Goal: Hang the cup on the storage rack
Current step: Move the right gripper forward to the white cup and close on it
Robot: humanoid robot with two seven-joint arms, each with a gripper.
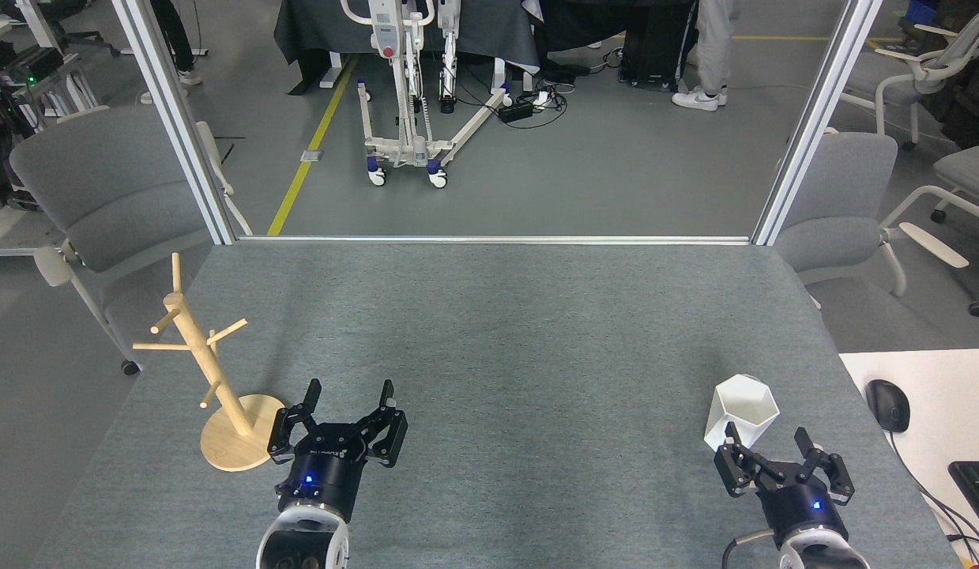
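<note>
Head view: cup (743, 409) sits just beyond right claw (766, 438), perhaps touching.

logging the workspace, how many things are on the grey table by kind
cup: 1
storage rack: 1
Total: 2
</note>
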